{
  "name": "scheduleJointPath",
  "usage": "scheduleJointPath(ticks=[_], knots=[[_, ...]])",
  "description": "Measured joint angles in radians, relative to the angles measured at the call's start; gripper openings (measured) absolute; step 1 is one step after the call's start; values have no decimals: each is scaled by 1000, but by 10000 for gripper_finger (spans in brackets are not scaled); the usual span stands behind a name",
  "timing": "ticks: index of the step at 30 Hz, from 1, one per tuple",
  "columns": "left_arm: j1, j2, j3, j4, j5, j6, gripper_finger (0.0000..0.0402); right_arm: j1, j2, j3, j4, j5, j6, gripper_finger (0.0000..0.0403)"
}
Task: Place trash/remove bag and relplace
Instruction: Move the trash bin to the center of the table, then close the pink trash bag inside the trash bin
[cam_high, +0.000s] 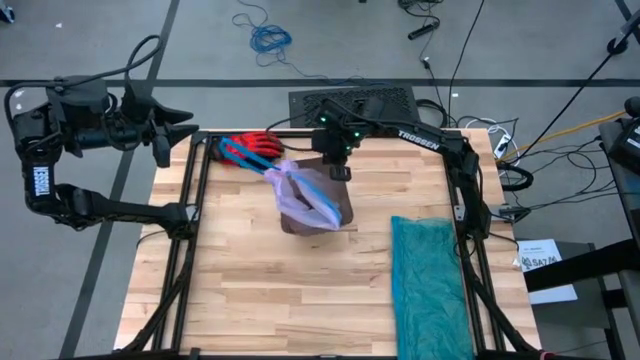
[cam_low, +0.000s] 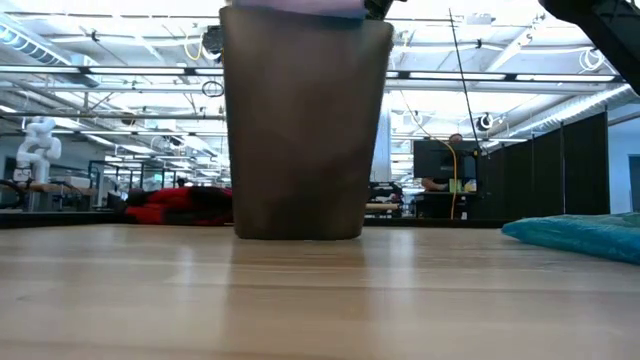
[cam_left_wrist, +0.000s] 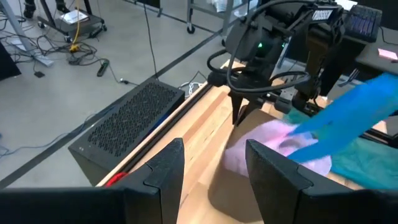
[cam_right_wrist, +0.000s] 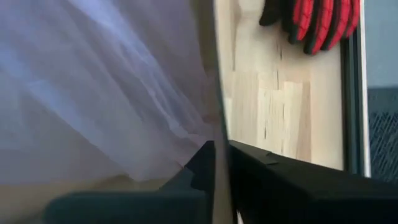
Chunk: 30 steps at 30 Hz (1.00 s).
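Note:
A brown bin (cam_high: 292, 225) stands upright on its base mid-table and fills the low view (cam_low: 305, 130). The lilac-pink bag (cam_high: 300, 188) lines it and bulges over its top (cam_left_wrist: 270, 146). A long blue strip-like thing (cam_high: 285, 180) lies slanted over the bin's top. My right gripper (cam_high: 338, 172) is at the bin's far rim, shut. My left gripper (cam_high: 192, 125) hangs open and empty beyond the table's far left corner, pointing toward the bin. No trash shows in any view. My right gripper comes from above, fingers pointing down (cam_left_wrist: 239, 112), at the bin's far rim. The thin bin wall (cam_right_wrist: 214, 112) runs between the two fingers: one is inside against the bag (cam_right_wrist: 112, 93), the other outside. The bin stands upright on the table.
A red and black glove (cam_high: 250, 147) lies at the far left of the table, beside the bin. A teal-green plastic bag (cam_high: 430, 275) lies along the right side. A black perforated box (cam_high: 350, 103) sits behind the far edge. Bare wood lies near and to the left.

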Motion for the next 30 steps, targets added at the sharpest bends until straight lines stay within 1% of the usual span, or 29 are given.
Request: scheduleJointPath(ticks=[4, 9, 12, 15, 19, 20, 22, 25, 28, 30], knots=[[0, 2, 0, 1, 0, 0, 166, 0, 0, 0, 5, 2, 92, 89], [0, 16, 0, 5, 0, 0, 166, -1, -7, 0, 18, -2, 141, 162], [0, 27, 0, 5, 0, 1, 166, -8, -28, 0, 25, -2, 145, 194], [0, 34, 0, 5, 0, 19, 166, -22, -63, 0, 38, -1, 162, 212], [0, 36, 0, 9, 0, 28, 166, -38, -128, 0, 42, -3, 207, 218], [0, 36, 0, 9, 0, 27, 166, -40, -148, 0, 41, -21, 227, 218], [0, 37, 0, 9, -3, 27, 166, -46, -184, 0, 36, -115, 287, 215], [0, 35, -5, 10, -40, 28, 166, -24, -213, 2, 20, -253, 407, 201], [0, 7, -40, 22, -58, 38, 166, 34, -214, 0, -27, -328, 462, 184], [0, -19, -75, 61, -57, 45, 166, 85, -214, 0, -47, -359, 474, 172]])
